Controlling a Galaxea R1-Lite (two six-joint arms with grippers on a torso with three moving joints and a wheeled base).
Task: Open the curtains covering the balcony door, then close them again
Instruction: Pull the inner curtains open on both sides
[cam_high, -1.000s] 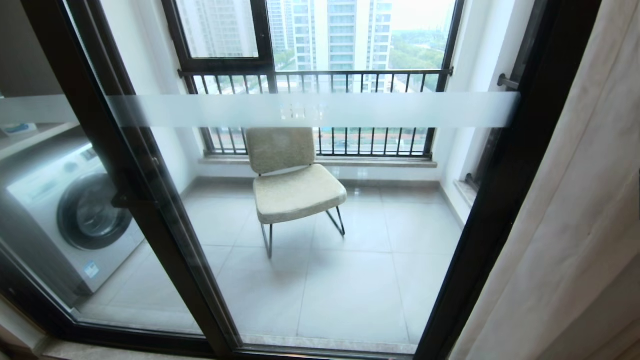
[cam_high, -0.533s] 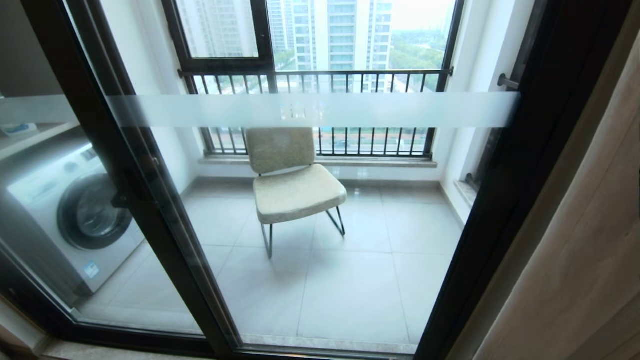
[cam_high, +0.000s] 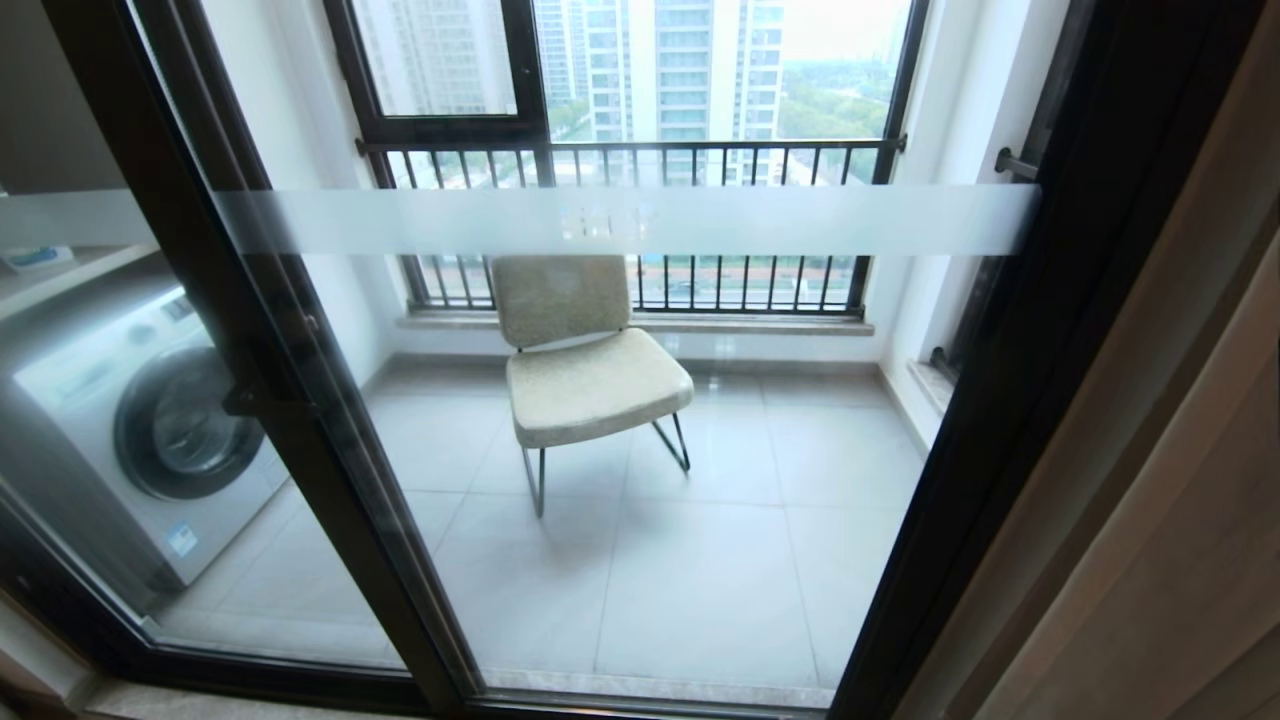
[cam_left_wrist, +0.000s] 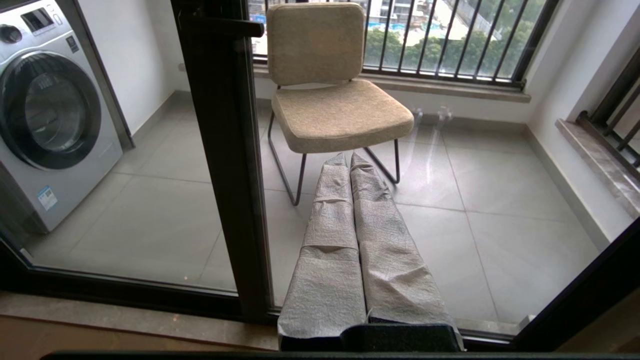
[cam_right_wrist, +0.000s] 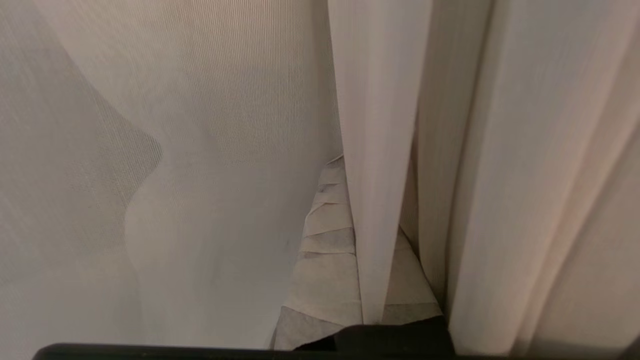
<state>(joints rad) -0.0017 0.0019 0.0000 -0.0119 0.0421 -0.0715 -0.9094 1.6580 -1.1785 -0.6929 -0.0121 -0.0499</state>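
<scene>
Curtains (cam_high: 1180, 480) are bunched at the far right of the head view, past the right frame of the balcony door (cam_high: 1010, 400); glass is fully uncovered, but I judge the opening is still the step in hand.

In the right wrist view my right pincer (cam_right_wrist: 350, 210) is pushed into the fabric: fingers closed, a cream fold hanging over them, sheer layer (cam_right_wrist: 175, 150) on one side, opaque folds (cam_right_wrist: 525, 175) on the other. Can't tell if any cloth is actually pinched; it looks draped.

To do this well: get behind the leading edge of both layers, not just the sheer, then sweep right along the glass with a level wrist. Go slow so the folds slide and don't snag.

Left pincer (cam_left_wrist: 350, 210) is parked low in front of the door, closed and holding nothing, aimed at the chair (cam_left_wrist: 330, 95) out on the balcony. Leave it there.
</scene>
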